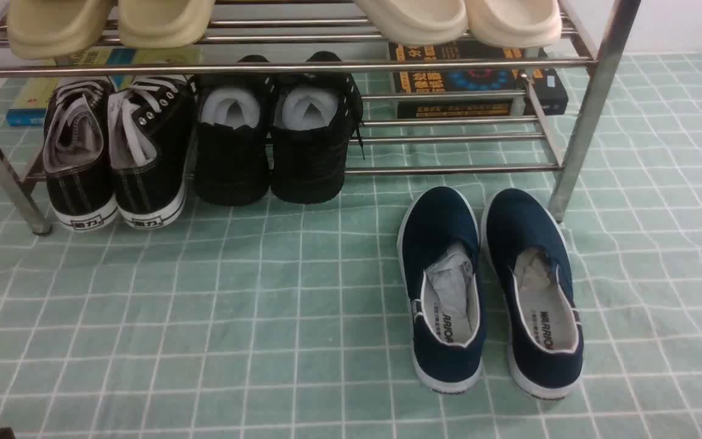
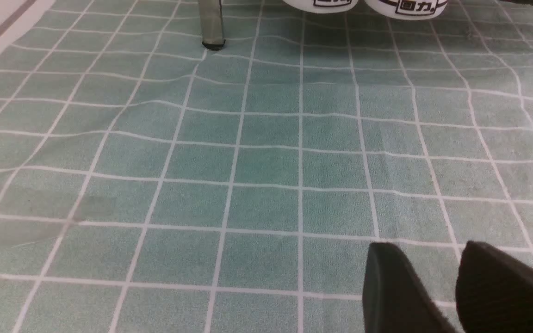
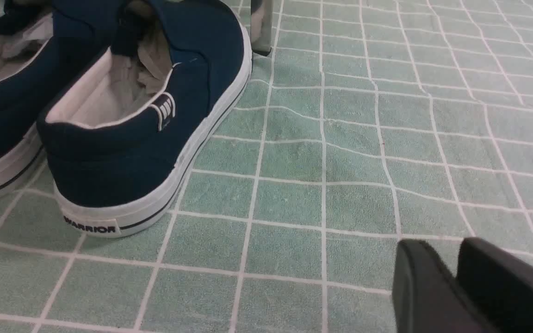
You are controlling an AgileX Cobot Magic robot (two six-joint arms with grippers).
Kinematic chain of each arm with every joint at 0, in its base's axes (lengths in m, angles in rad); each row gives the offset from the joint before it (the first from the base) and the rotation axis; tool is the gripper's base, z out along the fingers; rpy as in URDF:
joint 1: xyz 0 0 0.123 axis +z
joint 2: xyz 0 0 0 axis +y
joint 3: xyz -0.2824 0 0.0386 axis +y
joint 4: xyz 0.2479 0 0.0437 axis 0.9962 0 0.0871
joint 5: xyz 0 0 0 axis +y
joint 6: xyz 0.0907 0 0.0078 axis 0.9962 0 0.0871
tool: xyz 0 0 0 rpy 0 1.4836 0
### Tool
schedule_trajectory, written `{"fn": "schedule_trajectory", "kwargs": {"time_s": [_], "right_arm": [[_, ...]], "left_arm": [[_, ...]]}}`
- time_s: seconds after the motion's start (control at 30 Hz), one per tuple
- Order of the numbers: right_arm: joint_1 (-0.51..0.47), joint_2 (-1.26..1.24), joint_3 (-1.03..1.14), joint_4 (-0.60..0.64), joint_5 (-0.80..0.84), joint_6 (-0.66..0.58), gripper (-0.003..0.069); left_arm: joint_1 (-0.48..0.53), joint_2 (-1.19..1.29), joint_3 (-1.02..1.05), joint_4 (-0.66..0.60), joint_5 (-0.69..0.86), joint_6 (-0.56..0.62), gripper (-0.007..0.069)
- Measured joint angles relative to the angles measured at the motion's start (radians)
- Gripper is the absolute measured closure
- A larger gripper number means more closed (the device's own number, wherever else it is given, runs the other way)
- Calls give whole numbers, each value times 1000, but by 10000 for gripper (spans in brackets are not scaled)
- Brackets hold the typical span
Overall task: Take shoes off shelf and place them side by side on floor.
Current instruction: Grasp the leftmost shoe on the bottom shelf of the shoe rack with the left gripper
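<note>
The black canvas sneakers, left one (image 1: 78, 160) and right one (image 1: 151, 152), stand side by side on the lower tier of the silver shelf (image 1: 278, 66), at its left end, heels toward me. Their white heels (image 2: 407, 6) peek in at the far edge of the left wrist view. My left gripper (image 2: 426, 247) hovers low over the green grid floor (image 2: 248, 162), well short of them, open a little with nothing between its fingers. My right gripper (image 3: 442, 243) is open a little and empty over the floor (image 3: 363, 162), beside the navy slip-ons.
All-black shoes with white stuffing (image 1: 272, 146) sit next to the sneakers on the shelf. Navy slip-ons (image 1: 491, 286) stand on the floor at the right. Beige slippers (image 1: 107, 24) occupy the top tier. Books (image 1: 479, 82) lie behind. Shelf legs (image 1: 582, 140) (image 2: 212, 23) stand at both sides.
</note>
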Motion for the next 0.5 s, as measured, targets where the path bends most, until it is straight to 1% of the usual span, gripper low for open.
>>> {"fn": "schedule_trajectory", "kwargs": {"time_s": [0.5], "right_arm": [[0,-1,0,0,0,0,505]], "left_arm": [[0,0,0,0,0,0,383]]}}
